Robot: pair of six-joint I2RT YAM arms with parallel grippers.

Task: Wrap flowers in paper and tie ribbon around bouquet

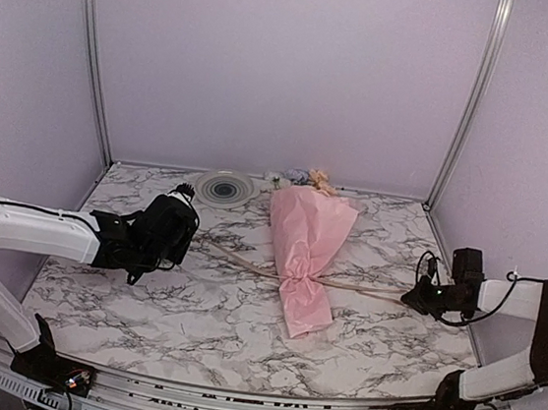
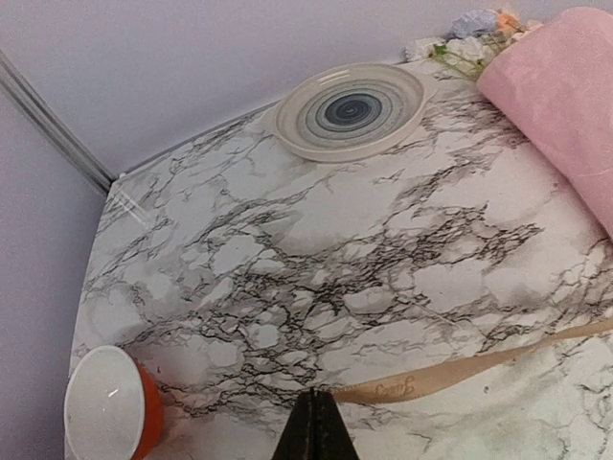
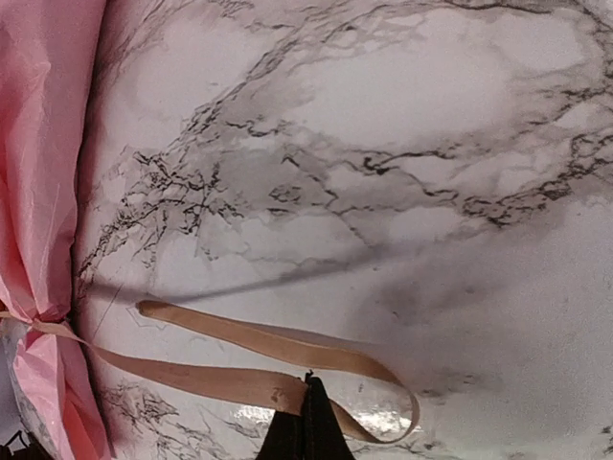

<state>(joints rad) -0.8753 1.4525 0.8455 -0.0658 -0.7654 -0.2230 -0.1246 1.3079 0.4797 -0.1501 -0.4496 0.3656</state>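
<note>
Pressed flat together, the right gripper (image 3: pixel 308 422) pinches the ribbon (image 3: pixel 220 381), which loops just right of its fingertips and runs left to the cinched neck of the bouquet (image 3: pixel 43 144). The left gripper (image 2: pixel 314 431) is likewise pressed closed, the ribbon's other end at its tip, pinched or not I cannot tell. An orange-red bowl (image 2: pixel 115 407) sits left of it, a plate (image 2: pixel 350 110) ahead, and the flowers (image 2: pixel 474 27) far ahead to the right.

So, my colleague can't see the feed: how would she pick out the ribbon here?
On the marble table a pink paper bouquet lies near the middle. The ribbon is cinched around its narrow waist and runs out to both sides. It is the only thin tan strand; the neighbouring plate is round and ringed.
</note>
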